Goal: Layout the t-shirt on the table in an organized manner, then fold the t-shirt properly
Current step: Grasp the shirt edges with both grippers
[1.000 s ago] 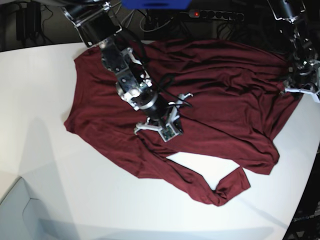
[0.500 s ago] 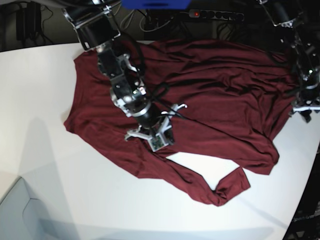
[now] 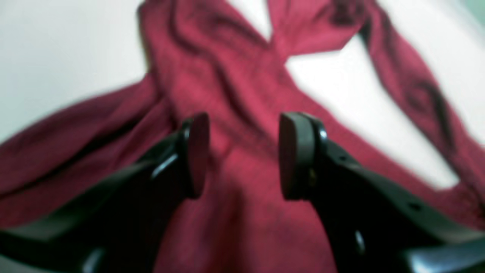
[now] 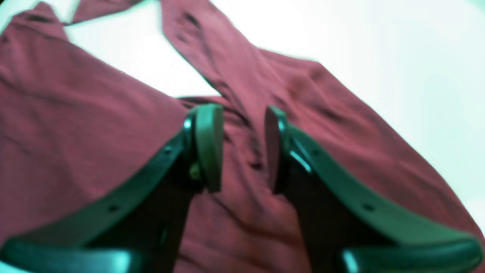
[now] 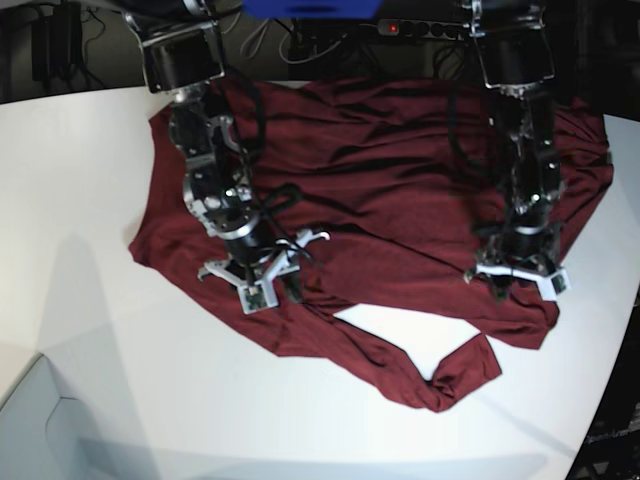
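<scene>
So in the base view the t-shirt [image 5: 400,170] is spread over the back half of the table [image 5: 90,200], dark maroon and pretty wrinkly, with one long sleeve trailing toward the front edge and curling up at the cuff. Both arms are down over it: the right gripper [image 5: 262,283] sits over the lower hem area on the view's left side, and the left gripper [image 5: 516,281] is over the cloth near the lower right corner of the body, well apart from the other one. There's a power strip [image 5: 430,30] with a red light behind the table, plus some cables back there. From the left wrist cam, the left gripper [image 3: 242,155] has its jaws apart with a clear gap, nothing pinched between the pads [image 3: 197,151], just the t-shirt [image 3: 235,212] lying under it; it's blurry, but you can see a sleeve running off to the upper right and bare table [image 3: 360,98] showing in between. From the right wrist cam it's the same deal: the right gripper [image 4: 242,148] is parted, fingers [image 4: 208,144] not grasping anything, hovering right over a creased bit of the t-shirt [image 4: 75,132], with a sleeve running away toward the top and white table [image 4: 398,57] off to the right
</scene>
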Controlling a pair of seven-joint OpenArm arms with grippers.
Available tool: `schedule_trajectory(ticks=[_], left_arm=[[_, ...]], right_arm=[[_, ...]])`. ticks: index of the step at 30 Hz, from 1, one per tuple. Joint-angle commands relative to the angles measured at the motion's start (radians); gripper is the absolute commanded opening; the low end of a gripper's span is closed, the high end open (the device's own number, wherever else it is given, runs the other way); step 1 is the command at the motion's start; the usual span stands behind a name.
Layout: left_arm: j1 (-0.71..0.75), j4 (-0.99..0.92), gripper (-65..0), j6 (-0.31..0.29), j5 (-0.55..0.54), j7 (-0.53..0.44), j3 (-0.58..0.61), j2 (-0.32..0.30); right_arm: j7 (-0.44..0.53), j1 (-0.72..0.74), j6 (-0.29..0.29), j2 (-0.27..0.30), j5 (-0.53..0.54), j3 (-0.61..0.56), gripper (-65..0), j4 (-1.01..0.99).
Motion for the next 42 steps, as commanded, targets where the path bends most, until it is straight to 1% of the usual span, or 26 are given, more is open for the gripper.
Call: schedule_trajectory(ticks=[1, 3, 6, 9, 10, 11, 13, 16, 19, 23, 28, 35, 39, 42], left_arm=[[-0.028, 0.004, -35.7, -0.009, -0.002, -0.021, 0.009, 0.002], [-0.051, -0.038, -35.7, -0.009, -0.002, -0.024, 0.023, 0.005], [-0.097, -0.17, -35.7, -0.009, -0.002, -0.031, 0.048, 0.009], [-0.118, -0.257, -35.7, -0.009, -0.002, -0.031, 0.041, 0.002], [-0.12, -0.276, -35.7, -0.009, -0.002, -0.031, 0.041, 0.0], [-0.12, -0.291, -35.7, -0.009, -0.002, -0.032, 0.04, -0.003], [-0.115, -0.3, -35.7, -0.009, -0.01, -0.032, 0.04, -0.035], [-0.082, -0.276, -35.7, -0.009, -0.01, -0.031, 0.038, -0.061], [-0.031, -0.228, -35.7, -0.009, -0.012, -0.031, 0.038, -0.092], [0.041, -0.141, -35.7, -0.009, -0.012, -0.031, 0.021, -0.107], [0.072, -0.073, -35.7, -0.012, -0.012, -0.021, -0.049, -0.094], [0.148, 0.034, -35.7, -0.012, -0.012, -0.02, -0.052, -0.08], [0.155, 0.117, -35.7, -0.012, -0.012, -0.02, -0.052, -0.075], [0.148, 0.208, -35.7, -0.009, -0.012, -0.023, -0.052, -0.075]], right_arm=[[0.03, 0.017, 0.001, -0.01, 0.004, -0.003, -44.7, 0.017], [0.03, -0.003, 0.001, 0.005, 0.004, -0.003, -44.7, 0.018], [0.03, -0.018, 0.001, 0.021, 0.004, -0.003, -44.7, 0.005], [0.03, -0.03, 0.001, 0.025, 0.004, -0.005, -44.6, -0.006], [0.03, -0.032, 0.001, 0.035, 0.004, -0.005, -44.6, -0.017], [0.03, -0.034, 0.001, 0.045, 0.004, -0.006, -44.6, -0.031], [0.03, -0.032, 0.001, 0.058, 0.004, -0.009, -44.6, -0.061], [0.03, -0.054, 0.001, 0.062, 0.004, -0.008, -44.6, -0.077], [0.032, -0.072, 0.001, 0.079, 0.004, -0.013, -44.7, -0.074], [0.032, -0.119, 0.003, 0.082, 0.004, -0.014, -44.8, -0.037], [0.032, -0.162, 0.003, 0.082, 0.004, -0.014, -44.9, 0.026], [0.032, -0.204, 0.004, 0.085, 0.004, -0.016, -44.9, 0.068], [0.032, -0.205, 0.004, 0.111, 0.004, -0.013, -44.9, 0.095], [0.032, -0.216, 0.004, 0.114, 0.004, -0.005, -44.9, 0.155]])
